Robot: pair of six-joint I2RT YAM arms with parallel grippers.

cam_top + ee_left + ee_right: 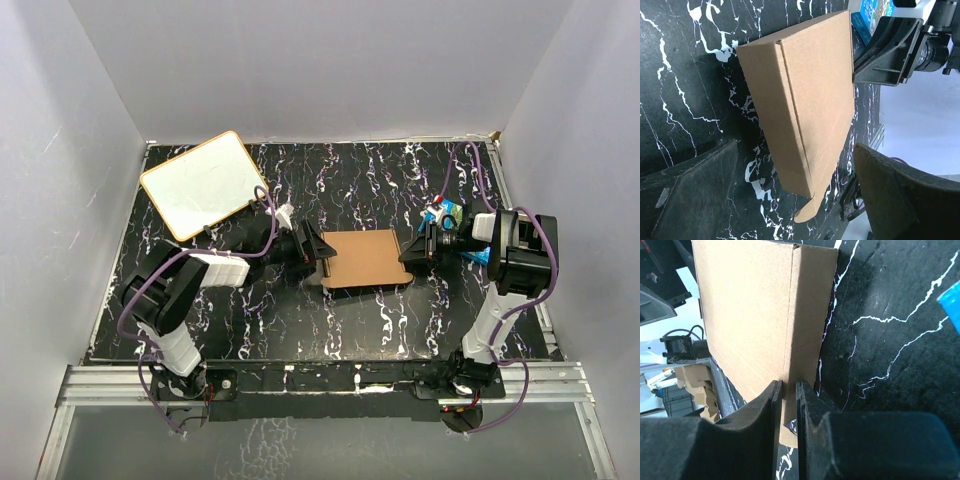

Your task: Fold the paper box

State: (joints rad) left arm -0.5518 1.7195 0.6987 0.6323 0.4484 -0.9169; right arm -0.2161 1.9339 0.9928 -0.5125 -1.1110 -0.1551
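The paper box point(365, 258) is plain brown cardboard and lies closed and flat at the middle of the black marbled table. My left gripper point(318, 250) stands at its left edge with the jaws wide apart; in the left wrist view the box point(810, 90) lies ahead of the gripper point(795, 150), touched by neither finger, and a rounded tab sticks out at its near corner. My right gripper point(412, 250) is at the box's right edge. In the right wrist view that gripper point(788, 385) has its fingers drawn close on the cardboard at the box's point(750, 305) side wall.
A white board with an orange rim point(203, 185) lies at the back left, behind the left arm. A blue printed box point(452, 215) sits just behind the right gripper. White walls close in the table on three sides.
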